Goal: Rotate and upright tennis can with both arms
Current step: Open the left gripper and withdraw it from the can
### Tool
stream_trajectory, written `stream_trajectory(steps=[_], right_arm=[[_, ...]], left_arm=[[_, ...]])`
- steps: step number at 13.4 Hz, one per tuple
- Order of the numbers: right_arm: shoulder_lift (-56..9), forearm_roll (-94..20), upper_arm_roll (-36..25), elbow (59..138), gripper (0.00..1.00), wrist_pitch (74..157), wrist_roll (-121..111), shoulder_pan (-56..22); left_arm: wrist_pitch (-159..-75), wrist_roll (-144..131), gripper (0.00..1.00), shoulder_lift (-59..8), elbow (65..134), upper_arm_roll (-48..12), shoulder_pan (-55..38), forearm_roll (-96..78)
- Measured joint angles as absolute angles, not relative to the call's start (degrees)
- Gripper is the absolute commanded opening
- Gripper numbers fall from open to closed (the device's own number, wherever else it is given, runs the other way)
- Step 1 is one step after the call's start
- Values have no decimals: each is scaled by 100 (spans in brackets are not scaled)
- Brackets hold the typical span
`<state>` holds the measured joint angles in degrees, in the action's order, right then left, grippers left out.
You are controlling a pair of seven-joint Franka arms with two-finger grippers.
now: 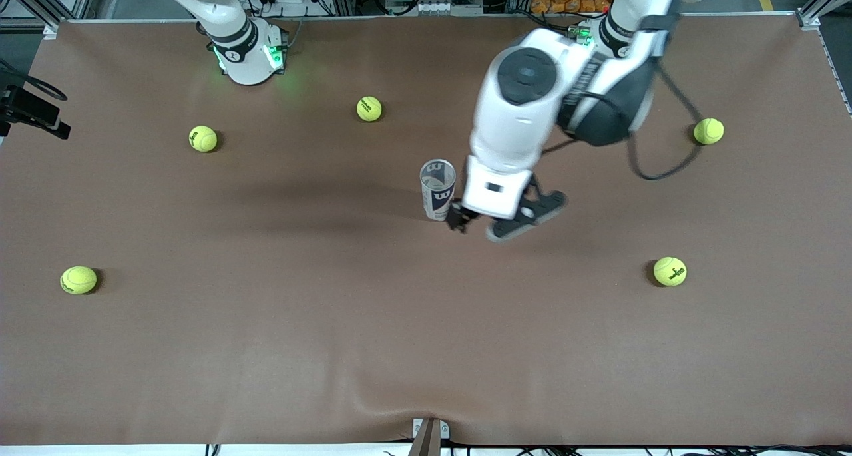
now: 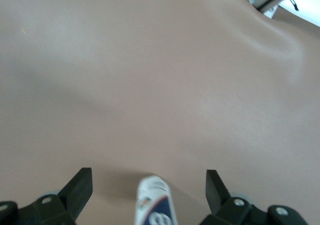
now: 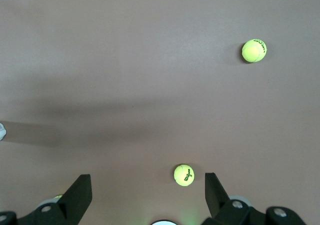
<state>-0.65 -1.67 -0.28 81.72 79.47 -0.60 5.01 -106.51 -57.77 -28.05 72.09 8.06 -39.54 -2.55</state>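
Note:
The tennis can [image 1: 437, 190] stands upright in the middle of the brown table, its silver-rimmed open top up and its white, dark blue and red label showing. My left gripper [image 1: 474, 224] is well above the table near the can, toward the left arm's end of the table, and it is open and empty. In the left wrist view the can [image 2: 156, 202] shows between the wide-apart fingers [image 2: 80, 187] and touches neither. My right gripper [image 3: 148, 195] is open and empty, high over the table near its own base. It is partly in the front view, at its left edge.
Several yellow-green tennis balls lie scattered on the table: two [image 1: 369, 108] [image 1: 203, 138] near the right arm's base, one [image 1: 708, 131] near the left arm's base, and two [image 1: 78, 279] [image 1: 669, 271] nearer the front camera. The right wrist view shows two balls [image 3: 184, 175] [image 3: 254, 50].

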Motion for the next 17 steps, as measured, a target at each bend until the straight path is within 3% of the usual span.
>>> stream_trajectory(steps=[6,8,12,14,17], right_arm=[[-65,-162,-30,8171,100,7947,-60,501],[-65,-162,-31,8171,100,7947,-60,501],[-65,-161,-32,8171,100,7947,-60,501],[-65,-161,-32,8170,100,7947,-60,501],[-65,-161,-32,8169,100,7947,-60,501]], left_arm=[[-10256,-4339,100,-2612,7212,714,-2951,-255],[-10192,-3909,100,-2527,7213,247,-2260,-255],[-9914,-3144,100,-2399,7211,-1664,-48,-84],[-9558,-2804,100,-2217,7207,-1870,288,141],[-8831,-2759,100,-1741,7242,-1682,118,245]])
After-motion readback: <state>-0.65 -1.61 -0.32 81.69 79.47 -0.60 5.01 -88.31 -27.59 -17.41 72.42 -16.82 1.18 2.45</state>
